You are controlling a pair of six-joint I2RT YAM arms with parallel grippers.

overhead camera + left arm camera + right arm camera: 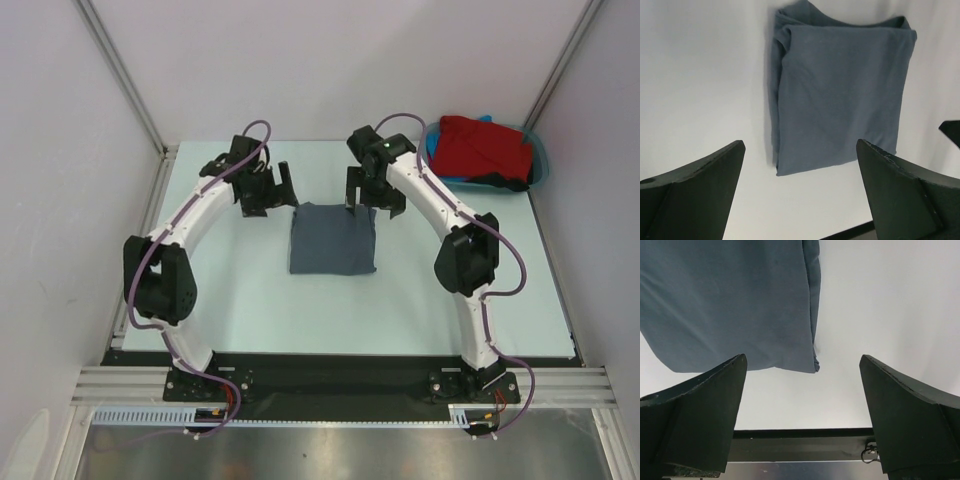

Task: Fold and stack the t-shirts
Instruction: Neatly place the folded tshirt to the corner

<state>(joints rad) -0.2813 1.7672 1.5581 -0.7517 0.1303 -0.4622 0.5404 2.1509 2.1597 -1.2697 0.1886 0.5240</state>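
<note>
**T-shirts: grey one folded mid-table, red one heaped in the tub**

We are finding the grey t-shirt (333, 239) lying flat on the table (230, 300) at the centre of the overhead frame, folded into a near-square packet; its slightly longer side is running left to right in that frame, and its upper edge is sitting just under the two grippers. The left gripper (268, 200) is hovering off the packet's upper left corner, apart from the cloth; the right gripper (373, 205) is hanging over its upper right corner; both are standing with jaws spread wide and carrying nothing, each wrist view showing only cloth and bare table between the fingers.

The red t-shirt (483, 147) is lying bunched in the teal tub (540, 168) at the upper right of the overhead frame, with scraps of blue and black cloth (500, 182) peeking out around it.

We are judging the grey shirt not yet done and the red one next after it; what matters is that the tub is lying to the right of the right gripper and a little higher in the frame, so the right arm is plainly the nearer one; the left gripper is sitting well apart from the tub, with the right arm between them.
</note>
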